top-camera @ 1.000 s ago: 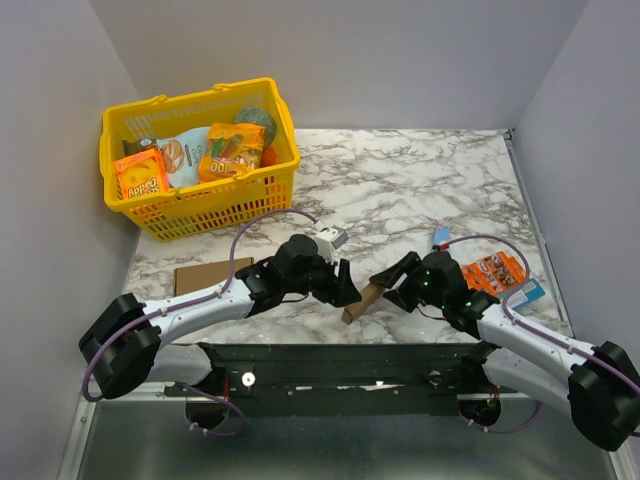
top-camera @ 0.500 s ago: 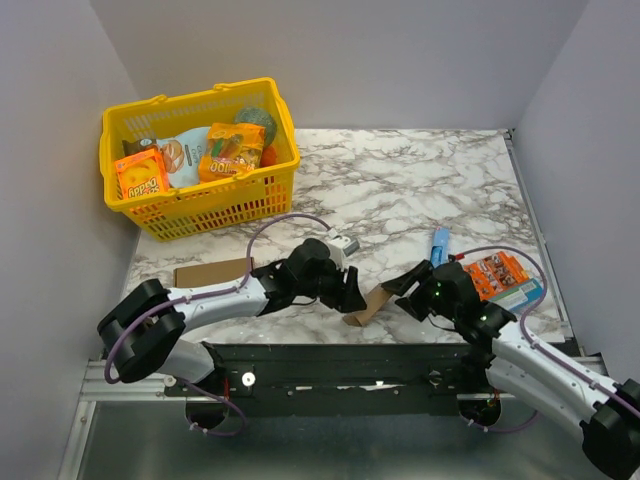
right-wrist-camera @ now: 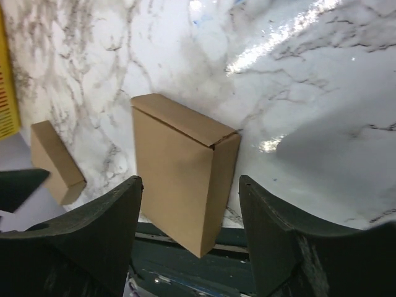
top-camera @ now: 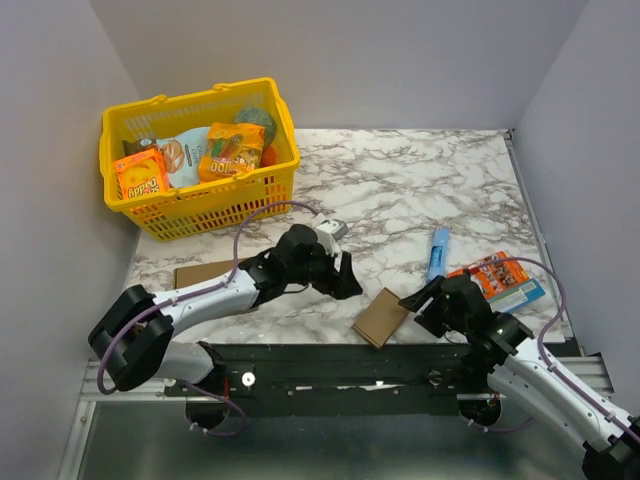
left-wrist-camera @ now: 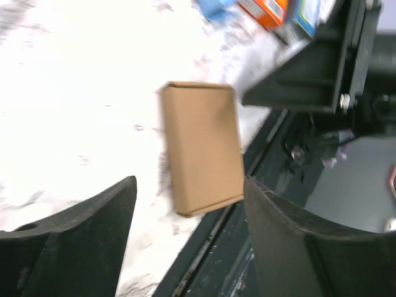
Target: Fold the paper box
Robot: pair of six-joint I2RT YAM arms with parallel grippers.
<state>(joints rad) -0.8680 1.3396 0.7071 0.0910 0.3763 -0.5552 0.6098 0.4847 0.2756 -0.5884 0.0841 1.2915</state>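
Standing with its jaws spread and nothing between them, the left gripper (top-camera: 348, 283) hovered over the marble counter (top-camera: 420, 190), and the right gripper (top-camera: 418, 308) was likewise released and empty. Between the two, touched by neither, lay the paper box (top-camera: 381, 317). It was plain brown cardboard, closed into a flat, crisp-edged rectangular packet with one end flap tucked shut. It rested flat at the counter's near edge, one corner reaching over the dark rail (top-camera: 300, 362).
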